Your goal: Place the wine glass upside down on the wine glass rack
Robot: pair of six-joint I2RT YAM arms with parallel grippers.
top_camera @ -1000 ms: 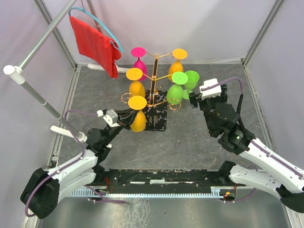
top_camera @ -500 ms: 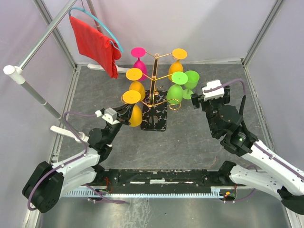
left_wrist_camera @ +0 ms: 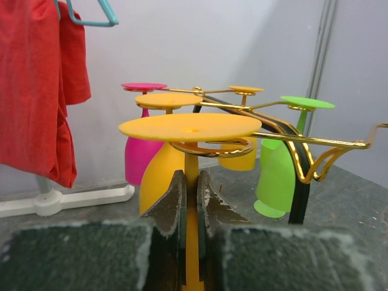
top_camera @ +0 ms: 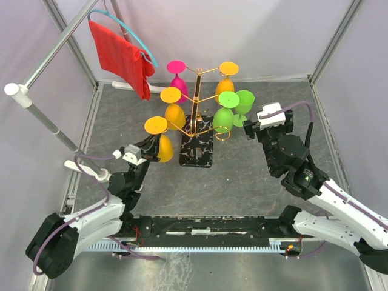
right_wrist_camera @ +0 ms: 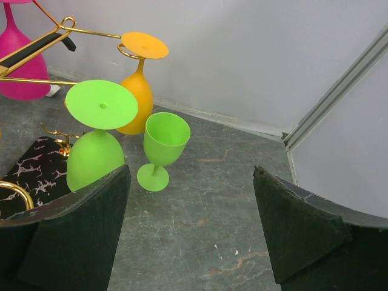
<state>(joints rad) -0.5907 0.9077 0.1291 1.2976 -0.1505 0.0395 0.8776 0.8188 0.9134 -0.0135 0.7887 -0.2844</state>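
Observation:
An orange wine glass (top_camera: 159,144) hangs upside down in my left gripper (top_camera: 151,145), just left of the wine glass rack (top_camera: 198,97). In the left wrist view the left gripper (left_wrist_camera: 191,182) is shut on the glass's stem, and the orange foot (left_wrist_camera: 190,127) lies flat just above a gold scroll loop (left_wrist_camera: 212,147). Whether the stem sits inside that loop I cannot tell. A green wine glass (top_camera: 244,102) stands upright on the table right of the rack. My right gripper (top_camera: 248,128) is open and empty near it; the right gripper (right_wrist_camera: 191,171) looks down at this green glass (right_wrist_camera: 163,142).
Several glasses hang upside down on the rack: green (top_camera: 224,116), orange (top_camera: 174,110), pink (top_camera: 177,77), orange (top_camera: 228,77). The rack's black marbled base (top_camera: 203,154) lies between the arms. A red cloth (top_camera: 121,54) on a teal hanger hangs at the back left.
My left gripper has carried the orange glass leftward, from over the rack's base to beside it. The right gripper has hardly moved.

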